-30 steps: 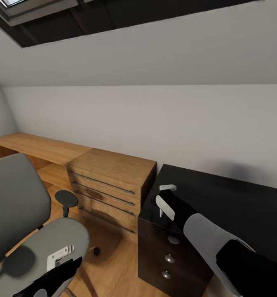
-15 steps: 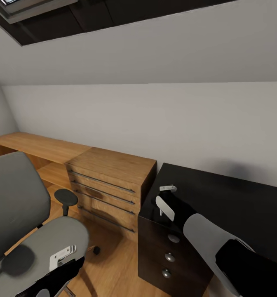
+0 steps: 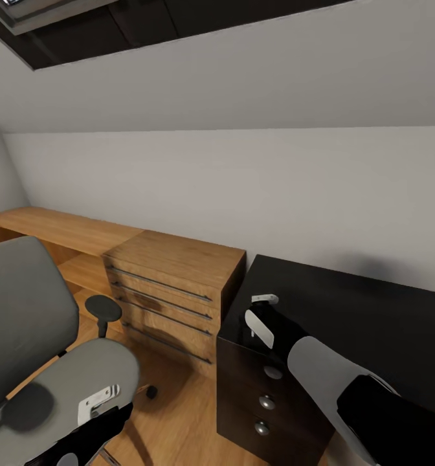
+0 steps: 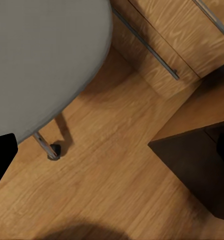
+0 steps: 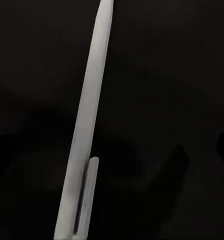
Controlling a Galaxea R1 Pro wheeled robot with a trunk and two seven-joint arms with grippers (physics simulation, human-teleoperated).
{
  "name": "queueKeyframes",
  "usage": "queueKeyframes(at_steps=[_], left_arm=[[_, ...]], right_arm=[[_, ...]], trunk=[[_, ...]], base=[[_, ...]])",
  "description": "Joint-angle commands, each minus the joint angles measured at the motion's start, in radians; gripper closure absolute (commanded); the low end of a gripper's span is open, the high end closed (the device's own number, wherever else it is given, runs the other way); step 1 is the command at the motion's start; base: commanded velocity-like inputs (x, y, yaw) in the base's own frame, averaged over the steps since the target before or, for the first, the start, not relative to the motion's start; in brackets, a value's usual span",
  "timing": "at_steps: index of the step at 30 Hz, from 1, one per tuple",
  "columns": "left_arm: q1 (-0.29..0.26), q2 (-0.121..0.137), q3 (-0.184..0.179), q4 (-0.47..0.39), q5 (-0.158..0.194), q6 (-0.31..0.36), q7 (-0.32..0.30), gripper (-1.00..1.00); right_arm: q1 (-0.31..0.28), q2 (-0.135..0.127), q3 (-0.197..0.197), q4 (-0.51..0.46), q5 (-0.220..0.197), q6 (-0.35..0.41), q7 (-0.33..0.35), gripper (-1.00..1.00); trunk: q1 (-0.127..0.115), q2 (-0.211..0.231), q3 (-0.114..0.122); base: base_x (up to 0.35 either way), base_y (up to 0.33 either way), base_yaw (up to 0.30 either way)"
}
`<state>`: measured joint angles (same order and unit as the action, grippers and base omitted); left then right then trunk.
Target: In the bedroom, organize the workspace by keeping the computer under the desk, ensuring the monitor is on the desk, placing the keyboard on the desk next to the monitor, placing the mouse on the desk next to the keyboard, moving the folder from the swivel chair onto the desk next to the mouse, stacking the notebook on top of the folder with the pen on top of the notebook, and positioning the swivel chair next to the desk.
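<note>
The grey swivel chair (image 3: 62, 382) stands at the left, its seat (image 4: 42, 55) bare. At the right is the glossy black desk (image 3: 347, 304) with dark drawers and silver knobs. My right gripper (image 3: 259, 318) hovers over the desk's near left corner, open above the thin white pen (image 3: 252, 334). The right wrist view shows the pen (image 5: 89, 110) running lengthwise against the black desk top (image 5: 167, 75). Low beside the chair seat, my left gripper (image 3: 91, 417) is open and holds nothing.
A low oak cabinet (image 3: 172, 278) with metal bar handles stands between chair and desk, against the pale grey wall. A chair caster (image 4: 53, 151) rests on the oak floor beside the desk's dark drawer unit (image 4: 197, 155). The chair's black armrest (image 3: 103, 310) is near the cabinet.
My right gripper has sunk slightly toward the desk corner. The head view has tilted a little. The left arm has barely moved.
</note>
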<state>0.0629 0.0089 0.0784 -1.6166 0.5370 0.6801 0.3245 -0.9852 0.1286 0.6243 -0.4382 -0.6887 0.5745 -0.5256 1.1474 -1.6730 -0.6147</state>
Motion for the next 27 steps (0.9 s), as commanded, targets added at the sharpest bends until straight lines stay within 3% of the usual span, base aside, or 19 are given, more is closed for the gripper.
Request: queueKeyframes(at_steps=[1, 27], left_arm=[[0.0, 0.0, 0.0, -0.002, 0.011, 0.003, 0.008, -1.0], [0.0, 0.0, 0.004, -0.002, 0.011, 0.003, 0.008, -1.0]], right_arm=[[-0.001, -0.001, 0.009, 0.002, -0.009, 0.004, -0.008, -1.0], [-0.001, -0.001, 0.009, 0.012, -0.009, 0.004, -0.009, -1.0]], trunk=[[0.0, -0.001, -0.001], [0.004, -0.008, -0.004]], base=[[0.0, 0.0, 0.0], [0.0, 0.0, 0.0]])
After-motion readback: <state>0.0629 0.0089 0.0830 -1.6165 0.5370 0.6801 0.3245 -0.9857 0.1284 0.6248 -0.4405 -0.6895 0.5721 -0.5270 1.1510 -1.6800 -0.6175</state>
